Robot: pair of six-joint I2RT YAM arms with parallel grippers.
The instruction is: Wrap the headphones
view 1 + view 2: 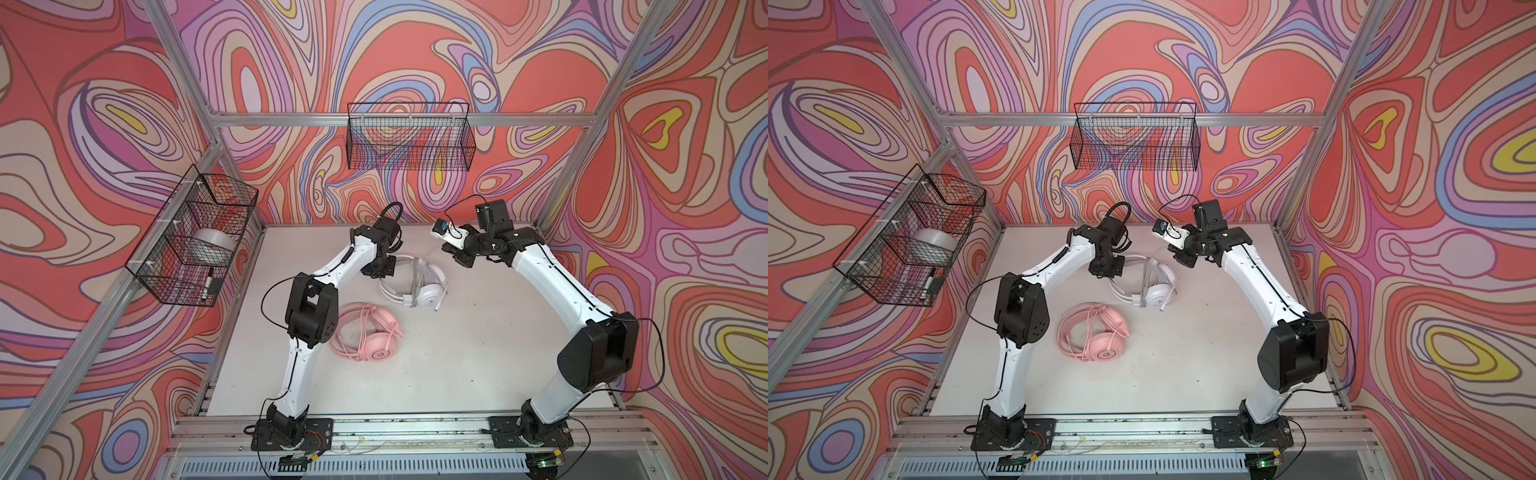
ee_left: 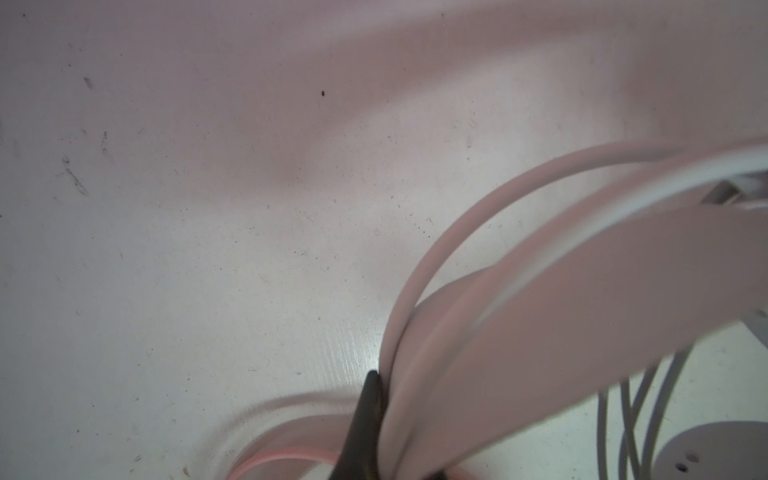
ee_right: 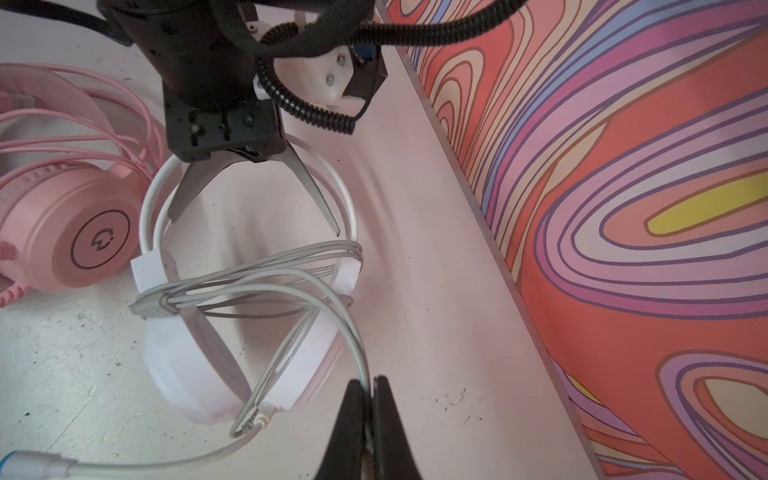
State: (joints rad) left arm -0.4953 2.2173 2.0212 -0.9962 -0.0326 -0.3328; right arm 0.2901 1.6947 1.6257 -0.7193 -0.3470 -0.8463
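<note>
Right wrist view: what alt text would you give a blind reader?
The right gripper pinches the grey cable of the white headset, which is wound across it. The left gripper grips its headband; the pink headset lies beside.

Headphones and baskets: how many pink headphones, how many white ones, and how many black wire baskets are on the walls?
Pink headphones: 1
White headphones: 1
Black wire baskets: 2
Total: 4
</note>
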